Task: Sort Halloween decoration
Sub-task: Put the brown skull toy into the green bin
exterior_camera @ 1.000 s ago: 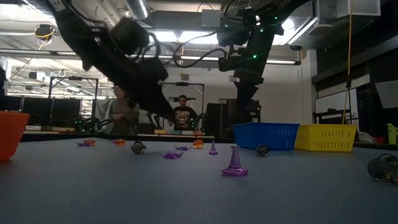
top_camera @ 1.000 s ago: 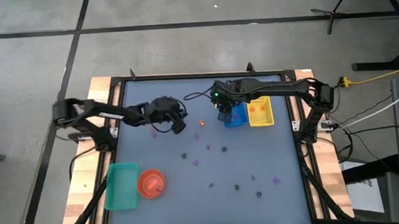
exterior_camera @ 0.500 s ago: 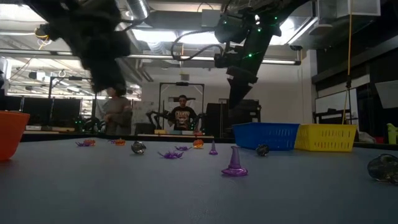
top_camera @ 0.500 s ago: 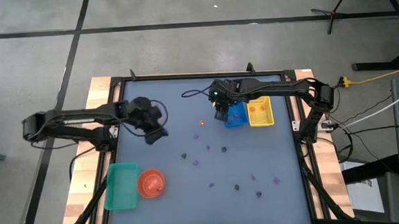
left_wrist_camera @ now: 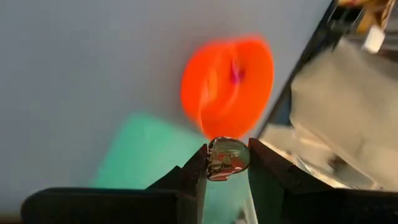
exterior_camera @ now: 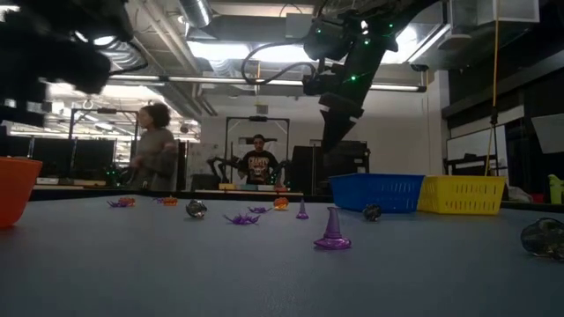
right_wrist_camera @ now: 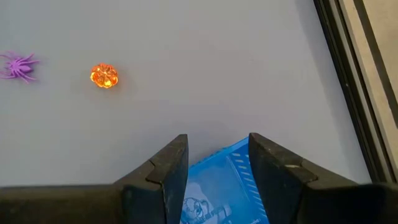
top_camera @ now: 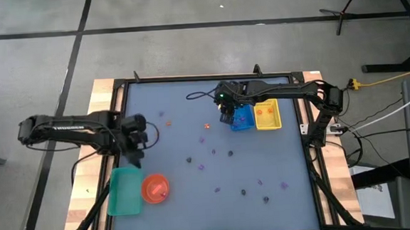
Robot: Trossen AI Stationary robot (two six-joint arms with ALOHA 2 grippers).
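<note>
The left gripper [left_wrist_camera: 227,163], clamped on a small shiny grey skull-shaped bead [left_wrist_camera: 227,158] near the bench's left edge, should centre over the green rectangular tray [top_camera: 124,190] before letting go, while the right gripper [right_wrist_camera: 217,163] hangs with jaws apart over the blue slotted tray [top_camera: 243,119]

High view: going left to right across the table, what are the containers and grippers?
Green tray → left gripper → orange bowl → right gripper → blue tray → yellow tray.
</note>
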